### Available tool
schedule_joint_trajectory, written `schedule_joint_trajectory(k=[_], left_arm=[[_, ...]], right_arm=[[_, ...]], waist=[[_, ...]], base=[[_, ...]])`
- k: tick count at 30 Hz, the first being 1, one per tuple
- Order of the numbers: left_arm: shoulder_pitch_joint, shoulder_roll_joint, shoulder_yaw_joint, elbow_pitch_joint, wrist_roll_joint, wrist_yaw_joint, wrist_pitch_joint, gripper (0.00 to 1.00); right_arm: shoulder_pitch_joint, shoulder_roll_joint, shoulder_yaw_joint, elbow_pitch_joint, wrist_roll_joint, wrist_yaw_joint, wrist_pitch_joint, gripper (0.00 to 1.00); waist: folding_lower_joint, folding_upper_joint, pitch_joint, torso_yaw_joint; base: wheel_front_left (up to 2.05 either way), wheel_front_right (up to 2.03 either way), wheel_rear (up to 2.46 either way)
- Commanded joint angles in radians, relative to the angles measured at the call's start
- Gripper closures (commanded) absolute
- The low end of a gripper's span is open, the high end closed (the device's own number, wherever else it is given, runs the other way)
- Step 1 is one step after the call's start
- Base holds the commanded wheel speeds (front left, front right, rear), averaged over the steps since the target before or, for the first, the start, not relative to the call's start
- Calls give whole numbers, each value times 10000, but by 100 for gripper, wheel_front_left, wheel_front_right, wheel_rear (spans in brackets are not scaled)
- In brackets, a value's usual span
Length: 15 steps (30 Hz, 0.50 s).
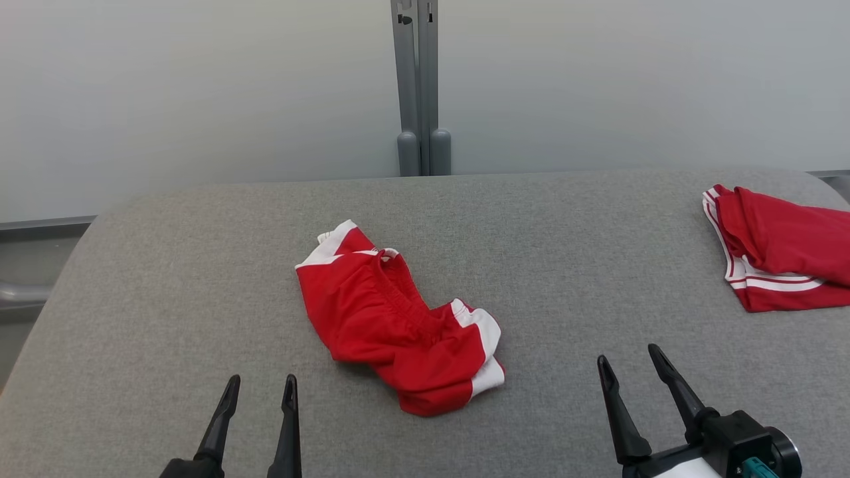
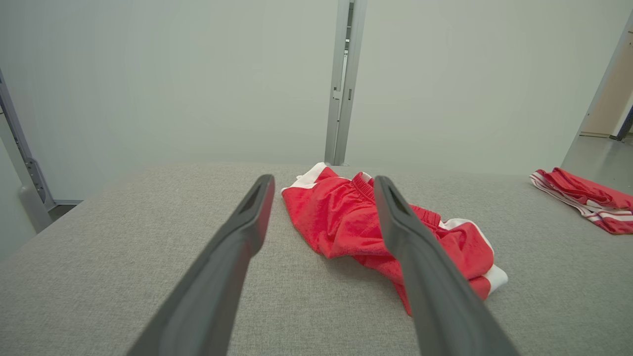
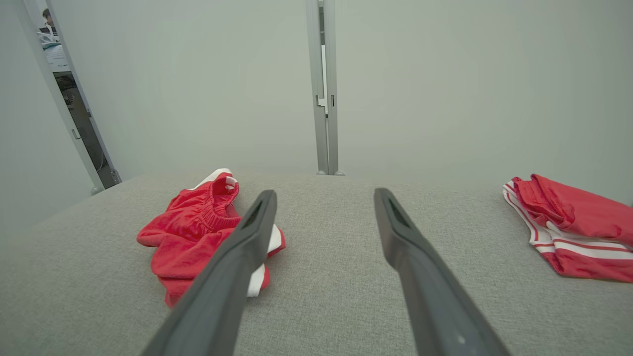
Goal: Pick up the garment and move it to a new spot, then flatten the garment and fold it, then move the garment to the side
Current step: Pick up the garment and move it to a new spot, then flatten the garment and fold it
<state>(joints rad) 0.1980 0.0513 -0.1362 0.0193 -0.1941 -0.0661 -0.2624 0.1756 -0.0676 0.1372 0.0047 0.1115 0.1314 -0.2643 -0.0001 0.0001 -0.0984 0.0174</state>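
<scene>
1. The first step, the pick-up, is judged not yet begun: the crumpled red garment (image 1: 398, 325) is lying untouched at the centre of the head view, on the grey table (image 1: 166, 265).
2. A reach forward and a pinch on a cloth edge are being called for next.
3. The left gripper (image 1: 261, 380), at lower left, and the right gripper (image 1: 628, 354), at lower right, are being held with fingers pointing up the frame, both spread wide and empty.

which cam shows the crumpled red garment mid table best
Head view: the crumpled garment shows whole and unblocked from above. In the left wrist view a finger of the left gripper crosses the garment; in the right wrist view a finger of the right gripper covers its right edge.
</scene>
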Motion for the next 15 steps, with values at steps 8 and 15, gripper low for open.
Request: schedule_joint_trajectory(k=[8, 15], left_arm=[[146, -4, -155, 64, -77, 136, -26, 0], [102, -3, -211, 89, 2, 150, -27, 0]], right_arm=[[176, -17, 24, 35, 83, -17, 3, 0], [201, -26, 36, 32, 114, -17, 3, 0]], waist=[[1, -1, -53, -8], [1, -1, -74, 31]], base=[[0, 0, 0], [0, 0, 0]])
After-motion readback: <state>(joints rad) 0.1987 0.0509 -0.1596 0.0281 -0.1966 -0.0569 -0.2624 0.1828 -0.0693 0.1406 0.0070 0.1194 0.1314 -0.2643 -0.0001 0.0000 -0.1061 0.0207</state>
